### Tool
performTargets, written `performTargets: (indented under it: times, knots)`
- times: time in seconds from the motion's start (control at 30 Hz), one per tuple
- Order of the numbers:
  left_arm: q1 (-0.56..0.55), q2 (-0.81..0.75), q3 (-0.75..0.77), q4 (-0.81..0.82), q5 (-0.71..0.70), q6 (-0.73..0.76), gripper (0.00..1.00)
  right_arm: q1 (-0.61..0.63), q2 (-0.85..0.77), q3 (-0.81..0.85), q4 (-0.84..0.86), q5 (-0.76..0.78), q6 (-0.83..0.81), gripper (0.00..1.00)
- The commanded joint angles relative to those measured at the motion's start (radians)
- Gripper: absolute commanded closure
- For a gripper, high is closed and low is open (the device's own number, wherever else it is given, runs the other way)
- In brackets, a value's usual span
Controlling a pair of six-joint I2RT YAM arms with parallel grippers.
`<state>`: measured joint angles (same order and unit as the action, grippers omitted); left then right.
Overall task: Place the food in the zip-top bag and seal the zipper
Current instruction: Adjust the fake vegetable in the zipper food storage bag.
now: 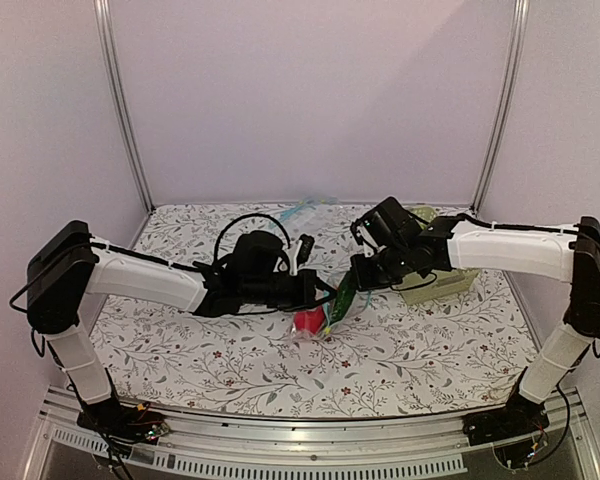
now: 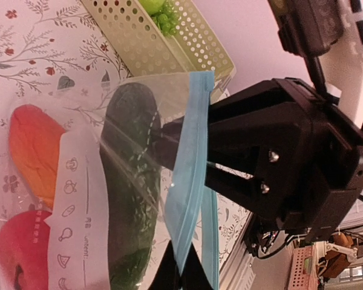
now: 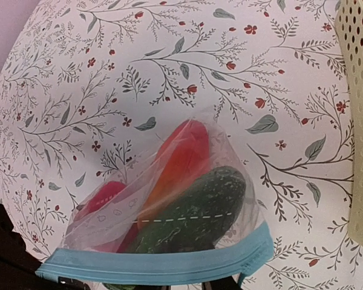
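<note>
My left gripper (image 1: 316, 292) and my right gripper (image 1: 358, 275) met over the middle of the table (image 1: 210, 360), and the zip-top bag (image 3: 169, 199) hung between them. Three pieces of food were inside the bag. The long dark green cucumber (image 3: 199, 211) lay just under the mouth. The orange-red oval piece (image 3: 181, 157) was beside it, and the round red fruit (image 3: 103, 199) was deeper in the bag, touching the oval piece.

My right claw reached in through the open mouth of the bag, at the cucumber. In the left wrist view both black fingers were behind the near light blue strip and one showed dark through the clear plastic. My left claw pinched the same strip at its other end, with the two finger tips together on the blue edge. In that view two blue layers stood a little apart near my left fingers, so the zipper was not pressed shut along its whole width.

From above, the red fruit was the lowest part of the bag, close to the flowered table. I could not tell whether it touched.

The cream basket (image 1: 435, 285) stood to the right of the bag, with the bright green apple (image 2: 150, 5) and the grape bunch (image 2: 166, 18) in it.
</note>
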<state>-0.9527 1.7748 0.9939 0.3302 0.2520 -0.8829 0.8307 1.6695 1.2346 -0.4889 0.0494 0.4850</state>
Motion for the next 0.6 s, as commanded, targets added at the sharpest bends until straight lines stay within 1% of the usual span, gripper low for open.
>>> performTargets:
  times: [0.0, 0.1, 0.3, 0.43, 0.57]
  knots:
    - [0.005, 0.017, 0.029, 0.07, 0.055, -0.002, 1.0, 0.008, 0.035, -0.036, 0.128, 0.026, 0.011, 0.82]
    - [0.006, 0.029, 0.031, 0.095, 0.076, -0.015, 1.0, 0.009, 0.066, -0.035, 0.161, 0.011, 0.015, 0.82]
    - [0.017, 0.028, 0.033, 0.084, 0.085, -0.025, 1.0, 0.009, 0.089, -0.036, 0.201, -0.08, 0.016, 0.81]
    - [0.039, 0.005, -0.008, 0.102, 0.076, -0.039, 1.0, 0.007, 0.042, -0.057, 0.176, -0.064, 0.01, 0.79]
    - [0.059, -0.018, -0.034, 0.088, 0.077, -0.035, 1.0, 0.008, -0.032, -0.053, 0.099, -0.067, -0.007, 0.73]
